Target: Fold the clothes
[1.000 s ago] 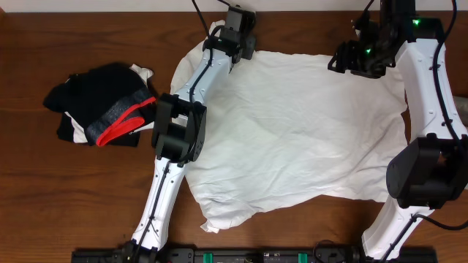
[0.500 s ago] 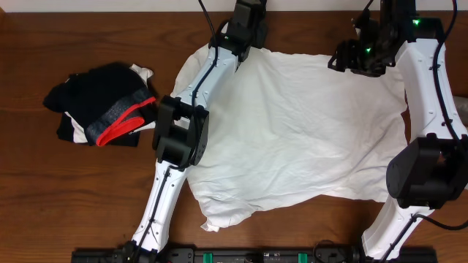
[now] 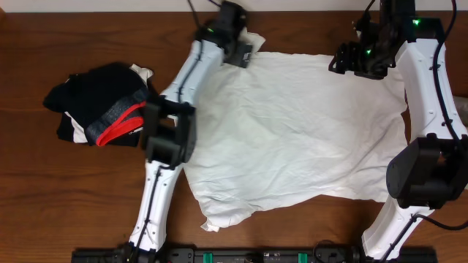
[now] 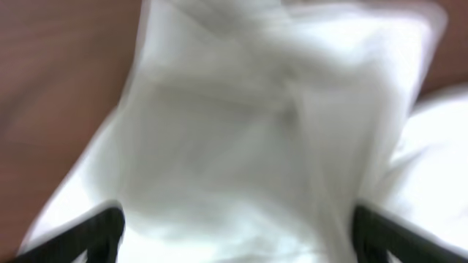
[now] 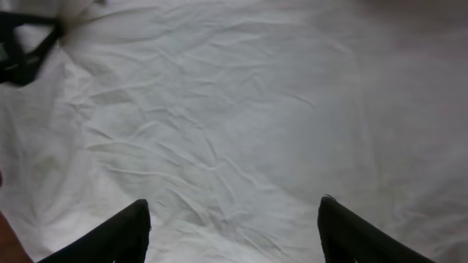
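Observation:
The clothes, a large white T-shirt (image 3: 300,124), lie spread flat and wrinkled on the wooden table (image 3: 66,190), no lettering showing. My left gripper (image 3: 240,51) hovers over the shirt's far left corner. The left wrist view is blurred: white cloth (image 4: 256,124) fills it, and the gripper (image 4: 238,234) is open with its dark fingertips (image 4: 102,230) wide apart and nothing between them. My right gripper (image 3: 352,62) is over the shirt's far right part. In the right wrist view it (image 5: 234,230) stands open above wrinkled shirt fabric (image 5: 241,109), holding nothing.
A pile of black garments with a grey-and-red band (image 3: 102,106) lies on the table left of the shirt. The left arm's links (image 3: 172,131) stretch over the shirt's left edge; the right arm (image 3: 431,109) runs along its right edge.
My left gripper has opened wide and let go of the shirt's far left corner, swinging slightly left. The right gripper has stayed in place and opened a little more.

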